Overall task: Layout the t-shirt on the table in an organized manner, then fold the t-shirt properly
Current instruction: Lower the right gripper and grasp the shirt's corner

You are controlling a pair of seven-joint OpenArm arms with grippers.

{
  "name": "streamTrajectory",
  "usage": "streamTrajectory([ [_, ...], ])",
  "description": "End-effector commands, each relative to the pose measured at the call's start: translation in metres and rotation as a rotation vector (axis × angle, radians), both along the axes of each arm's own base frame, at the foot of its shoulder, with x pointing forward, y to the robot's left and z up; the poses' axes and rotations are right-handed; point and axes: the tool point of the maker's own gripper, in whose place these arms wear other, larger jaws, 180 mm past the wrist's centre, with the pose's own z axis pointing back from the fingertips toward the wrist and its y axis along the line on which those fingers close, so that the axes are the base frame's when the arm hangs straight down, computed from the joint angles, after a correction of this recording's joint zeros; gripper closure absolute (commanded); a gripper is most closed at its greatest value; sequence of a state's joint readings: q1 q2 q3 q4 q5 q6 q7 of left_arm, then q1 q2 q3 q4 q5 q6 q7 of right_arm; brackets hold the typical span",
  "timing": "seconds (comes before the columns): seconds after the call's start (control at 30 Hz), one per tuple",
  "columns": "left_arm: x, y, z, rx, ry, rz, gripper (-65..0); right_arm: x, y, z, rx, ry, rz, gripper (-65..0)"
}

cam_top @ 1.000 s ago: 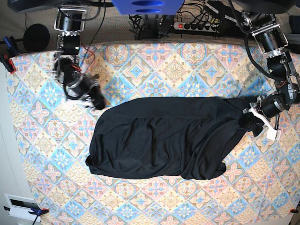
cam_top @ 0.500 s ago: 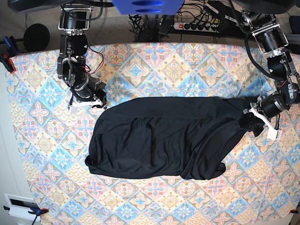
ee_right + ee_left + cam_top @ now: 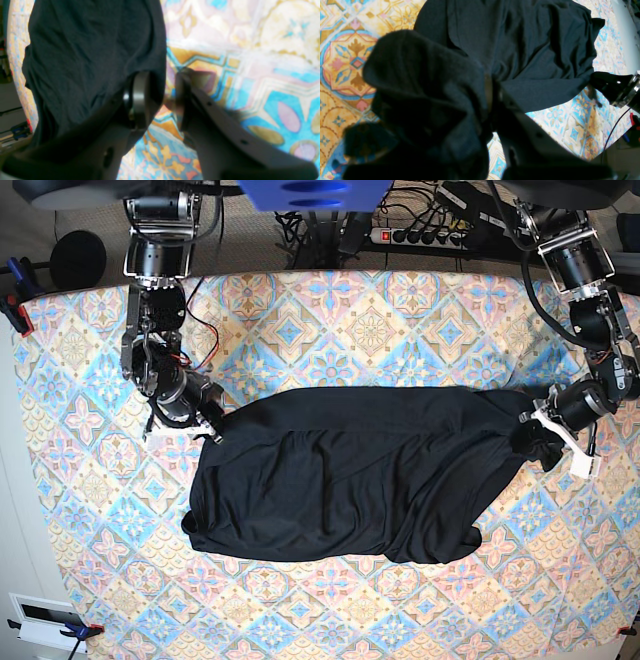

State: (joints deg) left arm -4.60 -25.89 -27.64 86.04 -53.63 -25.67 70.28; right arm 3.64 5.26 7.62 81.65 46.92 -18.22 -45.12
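Observation:
The black t-shirt (image 3: 350, 475) lies spread and wrinkled across the middle of the patterned table (image 3: 400, 310). My left gripper (image 3: 545, 442) is shut on a bunched end of the shirt at its right side; the left wrist view shows the fabric (image 3: 420, 100) gathered around the closed jaws (image 3: 491, 100). My right gripper (image 3: 210, 428) is at the shirt's upper-left corner. In the right wrist view it (image 3: 162, 100) is open, low over the cloth, with the shirt's edge (image 3: 87, 50) lying between the two fingers.
A power strip (image 3: 425, 235) and cables lie behind the table's back edge. A round black object (image 3: 77, 258) and a clamp (image 3: 15, 310) sit at the far left. A white item (image 3: 40, 620) lies off the front-left corner.
My right gripper has moved down and toward the shirt's upper-left corner and now straddles its edge. The left arm and the shirt have stayed still.

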Motion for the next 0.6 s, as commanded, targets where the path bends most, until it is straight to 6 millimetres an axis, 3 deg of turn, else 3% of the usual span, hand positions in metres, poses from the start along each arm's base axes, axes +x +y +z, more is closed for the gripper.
streamTrajectory([
  [0.0,0.009,0.005,0.019,0.009,-0.062,0.002,0.0,0.006,-0.001,0.008,0.006,-0.019,0.004,-17.2],
  [0.3,0.009,0.005,0.018,0.009,-0.060,0.001,0.0,0.008,0.025,0.015,0.245,-0.028,-0.024,-17.4],
  [0.57,0.009,0.005,0.018,0.010,-0.059,0.001,0.0,0.004,0.028,0.006,0.289,-0.002,-0.037,-20.1],
])
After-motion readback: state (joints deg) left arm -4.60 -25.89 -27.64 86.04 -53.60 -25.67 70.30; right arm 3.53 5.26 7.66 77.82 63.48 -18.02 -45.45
